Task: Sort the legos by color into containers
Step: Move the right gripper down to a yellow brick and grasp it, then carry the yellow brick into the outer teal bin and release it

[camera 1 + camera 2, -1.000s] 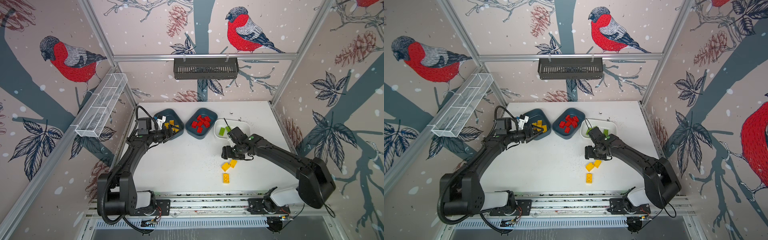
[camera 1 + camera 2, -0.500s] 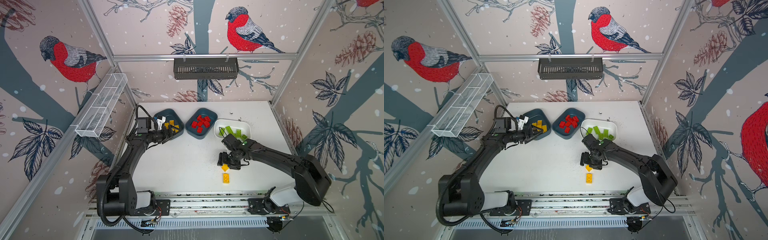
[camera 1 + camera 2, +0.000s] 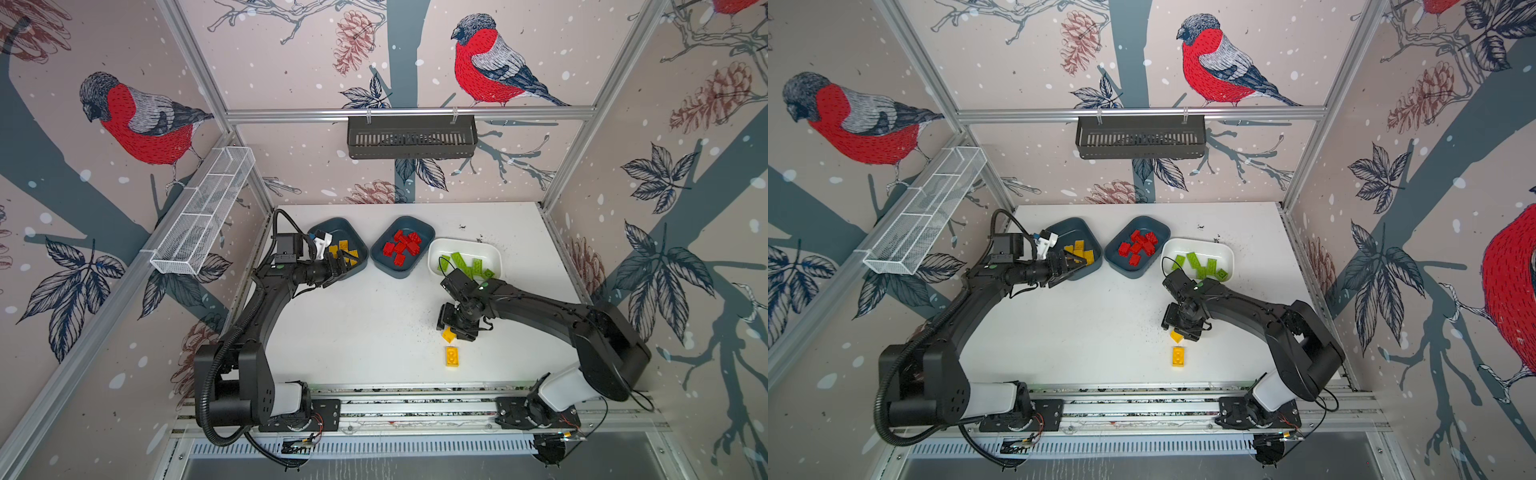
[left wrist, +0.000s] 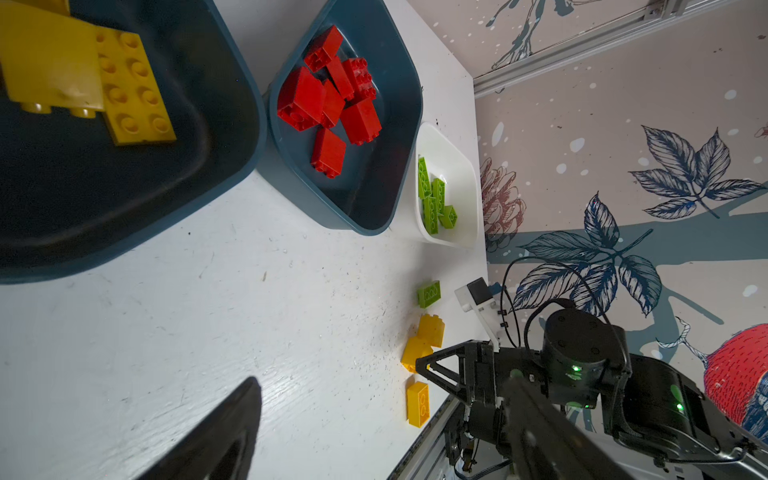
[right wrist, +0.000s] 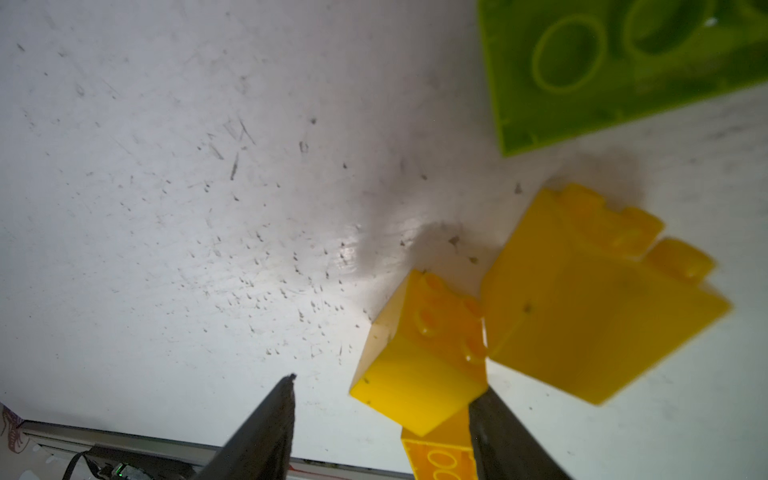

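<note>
Nearest the front rail, an oblong yellow brick (image 3: 452, 356) is seen lying flat on the table (image 3: 365, 324), studs down. Just beyond it the right tool (image 5: 384, 392) is positioned low over a small yellow brick (image 5: 424, 361). Its jaws are set apart with the brick between them. One finger (image 5: 507, 440) is pressed to the brick's edge and the other (image 5: 262, 432) is separated from it by a gap, so nothing is gripped. A larger yellow brick (image 5: 602, 316) is found against the small one on its far side. A green brick (image 4: 429, 294) is laid a little beyond that, apart from both. In both top views these two are hidden under the arm.

Farther back and to the left, the left tool (image 3: 1073, 266) is held wide open and empty over the near rim of the left teal tub (image 3: 334, 226), in which yellow bricks (image 3: 344, 249) are gathered. Beside it, red bricks (image 3: 402, 247) are contained in the middle teal tub (image 3: 426, 235), and green bricks (image 3: 467, 264) in the white tub (image 3: 478, 249).
</note>
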`<state>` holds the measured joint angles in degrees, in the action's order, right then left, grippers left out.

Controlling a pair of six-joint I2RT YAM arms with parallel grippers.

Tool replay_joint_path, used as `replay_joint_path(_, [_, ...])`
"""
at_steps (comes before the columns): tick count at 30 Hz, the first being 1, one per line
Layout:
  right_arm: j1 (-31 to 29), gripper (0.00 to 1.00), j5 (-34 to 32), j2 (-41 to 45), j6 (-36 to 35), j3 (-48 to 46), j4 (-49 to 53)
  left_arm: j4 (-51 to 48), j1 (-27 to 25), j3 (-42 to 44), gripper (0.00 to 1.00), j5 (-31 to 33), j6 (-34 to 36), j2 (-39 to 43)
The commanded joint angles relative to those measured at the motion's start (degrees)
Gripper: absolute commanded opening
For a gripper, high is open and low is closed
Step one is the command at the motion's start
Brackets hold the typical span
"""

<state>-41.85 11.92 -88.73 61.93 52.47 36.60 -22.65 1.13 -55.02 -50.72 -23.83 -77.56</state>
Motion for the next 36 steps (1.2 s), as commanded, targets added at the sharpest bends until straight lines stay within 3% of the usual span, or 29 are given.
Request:
replay_joint_path(1, [-0.3,0.65,-2.0,-1.6,0.5,1.4,-0.5,-2.7,-0.1,-0.7,0.91,1.0,2.5,0.3])
replay_joint_path(13, [-3.9,0.53,-12.1,-7.8,-6.3,4.5,3.2,-4.2,0.0,-1.7,0.91,1.6,3.9,-0.9])
replay_joint_path(21, [-4.8,0.32,-15.6,-9.0,-8.4,6.7,4.7,-4.0,-0.1,-1.8,0.91,1.4,3.7,-1.5])
replay_joint_path(24, [-4.3,0.27,-15.7,-8.8,-9.2,9.6,5.4,-4.7,0.0,-1.8,0.91,1.6,3.8,-1.4])
replay_joint_path(31, [-1.9,0.25,-13.9,-11.6,-14.8,24.8,3.8,-8.2,0.4,-5.3,0.91,4.7,5.3,-0.7])
replay_joint_path(36, [0.0,0.25,-6.0,-18.3,-17.1,37.1,-3.3,-10.8,2.1,-7.4,0.91,7.7,6.0,0.2])
